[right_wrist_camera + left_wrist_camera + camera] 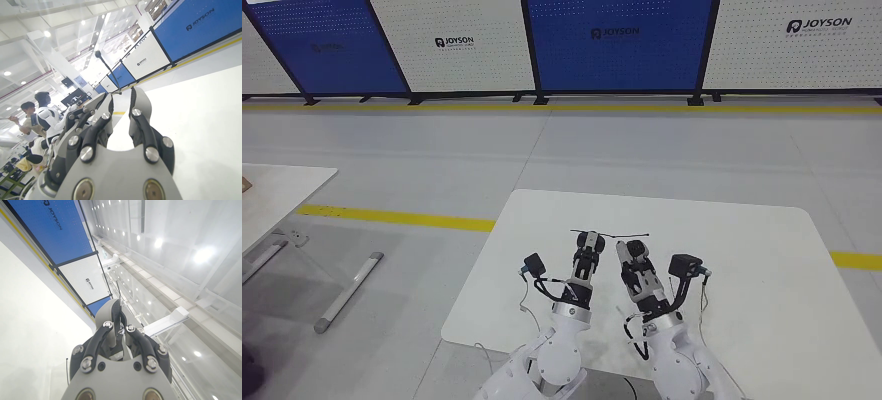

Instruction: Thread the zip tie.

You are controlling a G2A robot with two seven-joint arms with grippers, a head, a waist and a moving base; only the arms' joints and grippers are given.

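Note:
A thin black zip tie [608,236] hangs level well above the white table [742,290], across the tips of both grippers. My left gripper [119,313] is shut on the strip, and a thin end [117,289] pokes out past its fingertips. A short black strip with a small head [67,366] shows beside that gripper's body. In the right wrist view the zip tie [109,70] rises from the fingertips to its head [98,54]. My right gripper [122,93] is open, its fingers either side of the strip's lower end. In the top view the left gripper [589,243] and right gripper [628,250] are close together.
The white table's far edge [642,195] and left edge [477,270] are near the arms. A second table [282,195] stands at the left. Blue and white partition panels [622,45] line the back beyond a yellow floor line [392,217].

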